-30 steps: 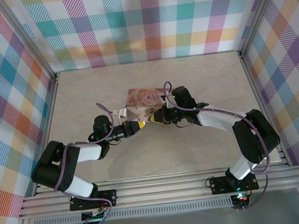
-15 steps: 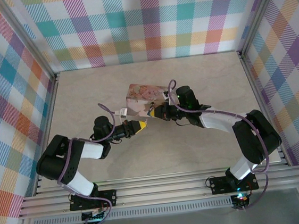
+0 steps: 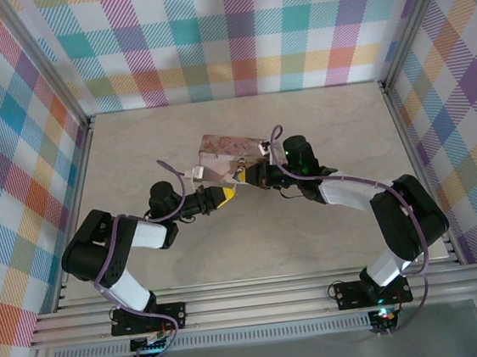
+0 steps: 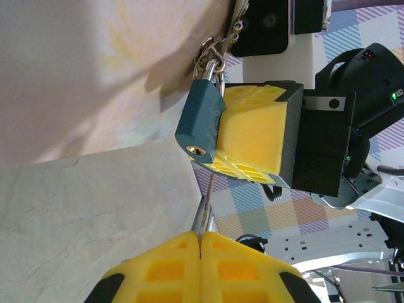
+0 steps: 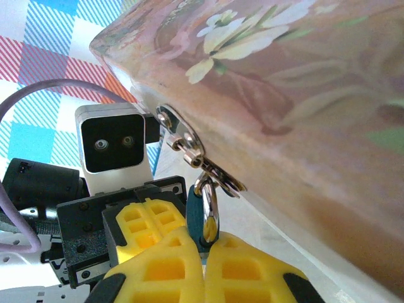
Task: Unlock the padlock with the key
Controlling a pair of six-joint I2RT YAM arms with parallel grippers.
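Note:
The teal padlock [image 4: 201, 120] hangs by its metal shackle [image 5: 209, 203] from the hasp [image 5: 189, 146] of the pink illustrated tin [image 3: 228, 148]. My right gripper [image 5: 203, 241] is shut on the padlock's body [image 5: 194, 213], with its yellow fingers [image 4: 252, 136] beside the lock. The keyhole [image 4: 197, 150] faces my left gripper [image 4: 201, 236], which is shut on the thin key [image 4: 204, 205]. The key's tip sits just below the padlock's underside, slightly beside the keyhole and not inside it. From above, the left gripper [image 3: 226, 195] and the right gripper [image 3: 244, 178] meet tip to tip at the tin's near edge.
The tin is tilted, with one side lifted off the pale tabletop [image 3: 313, 239]. Checked walls [image 3: 232, 34] and aluminium rails [image 3: 260, 300] box in the table. The left wrist camera housing [image 5: 113, 146] sits close behind the padlock.
The tin and both grippers have shifted a little toward the back of the table. The left gripper has followed with the key and stays close under the padlock. Both grips are unchanged.

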